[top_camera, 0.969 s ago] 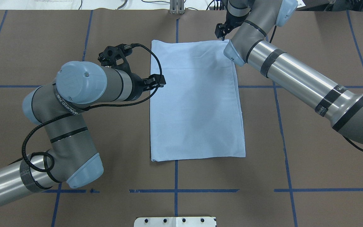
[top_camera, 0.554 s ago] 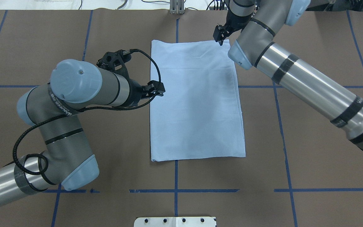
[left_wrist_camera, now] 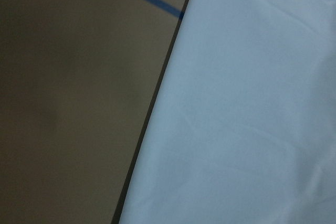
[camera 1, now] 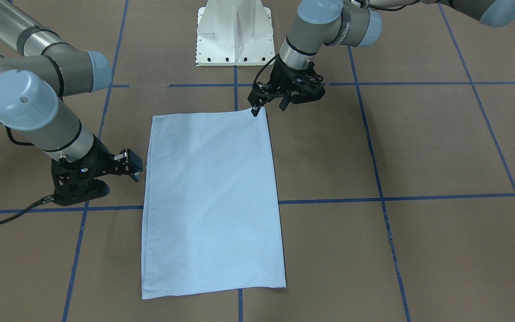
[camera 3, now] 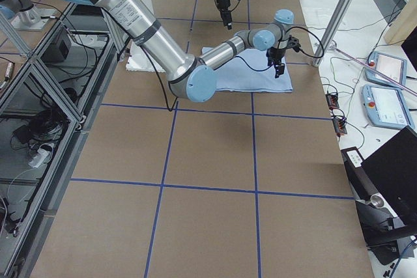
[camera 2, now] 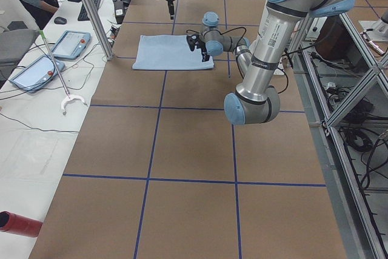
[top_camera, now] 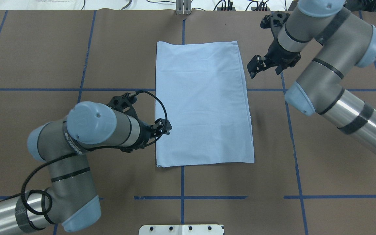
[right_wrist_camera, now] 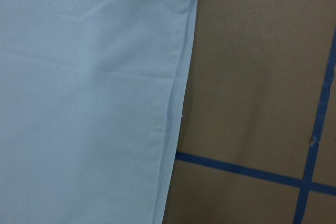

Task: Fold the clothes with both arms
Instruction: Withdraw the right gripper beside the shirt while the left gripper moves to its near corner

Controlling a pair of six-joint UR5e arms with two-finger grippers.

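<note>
The black two-finger left gripper (top_camera: pixel 163 126) points down with its jaws spread apart and nothing between them. In the front-facing view one of its fingertips (camera 1: pixel 254 111) sits right at the corner of the cloth nearest the robot, on the robot's left side. It does not touch the fabric. The left wrist camera shows only that long edge of the cloth and bare table beside it.

The black two-finger right gripper (top_camera: pixel 264 69) is also spread wide and empty. It hangs over bare table just beside the cloth's opposite long edge, towards the far end and off the fabric.

Behind the grippers, the grey-silver left arm (top_camera: pixel 86 130) with light blue joint caps bends in from the near left. The matching right arm (top_camera: pixel 321 65) reaches in from the right.

The pale blue T-shirt (top_camera: pixel 204 104) lies flat, folded into a tall plain rectangle in the middle of the table between the two grippers. Its short edges are the near and far ones. Neither collar nor print shows.

The shirt rests on the brown paper-covered table (top_camera: pixel 109 49), which is marked by blue tape lines (top_camera: pixel 181 197) in a grid. The white pedestal base (camera 1: pixel 235 31) stands at the robot's side of the table.
</note>
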